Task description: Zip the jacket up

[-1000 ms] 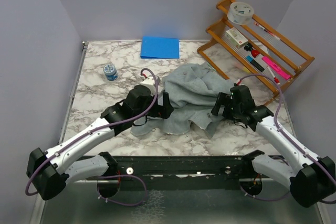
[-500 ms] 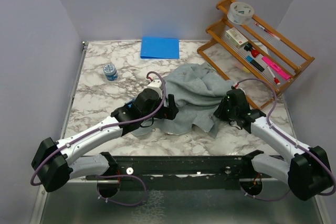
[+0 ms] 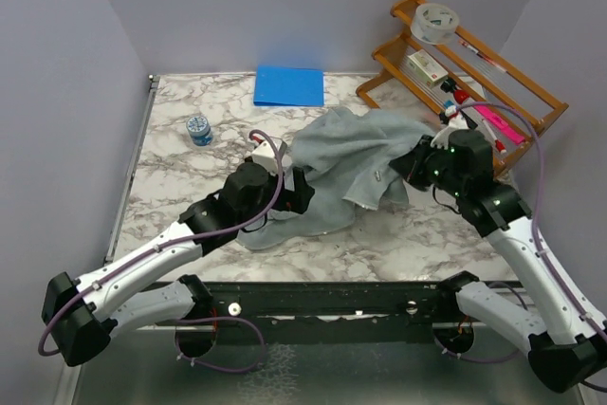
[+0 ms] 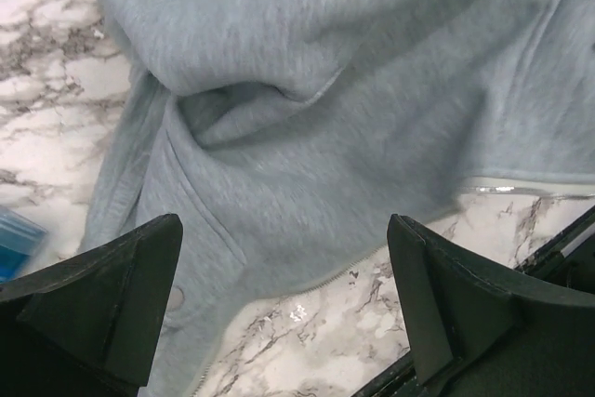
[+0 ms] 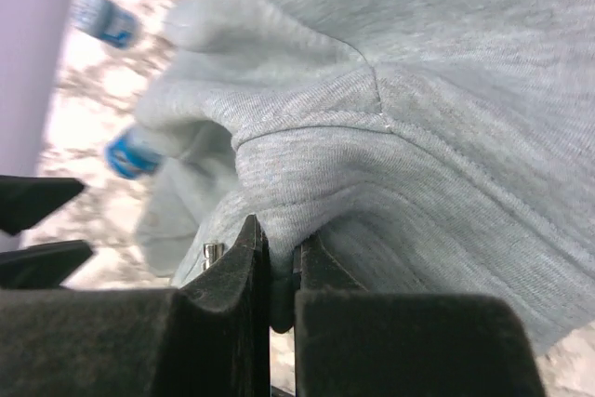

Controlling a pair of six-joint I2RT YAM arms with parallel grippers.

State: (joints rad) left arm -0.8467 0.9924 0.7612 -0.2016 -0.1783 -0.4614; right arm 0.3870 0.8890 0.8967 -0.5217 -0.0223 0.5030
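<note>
The light grey-green jacket (image 3: pixel 346 163) lies crumpled across the middle of the marble table, its right part lifted. My right gripper (image 3: pixel 413 166) is shut on a fold of the jacket (image 5: pixel 390 137), pinching the fabric between its fingers (image 5: pixel 244 258); a small metal snap or zipper piece (image 5: pixel 212 253) shows just left of them. My left gripper (image 3: pixel 296 189) stands wide open over the jacket's left lower edge (image 4: pixel 307 165), where zipper teeth (image 4: pixel 521 189) run along the hem. Nothing sits between its fingers (image 4: pixel 423 295).
A blue folder (image 3: pixel 288 85) lies at the table's back. A small blue-capped jar (image 3: pixel 198 128) stands at the left. A wooden rack (image 3: pixel 465 68) with tape, markers and a box occupies the back right, close behind my right arm.
My right gripper shut on the jacket's right side and lifted it up, pulling the fabric along. The left gripper stayed open near the jacket's left edge.
</note>
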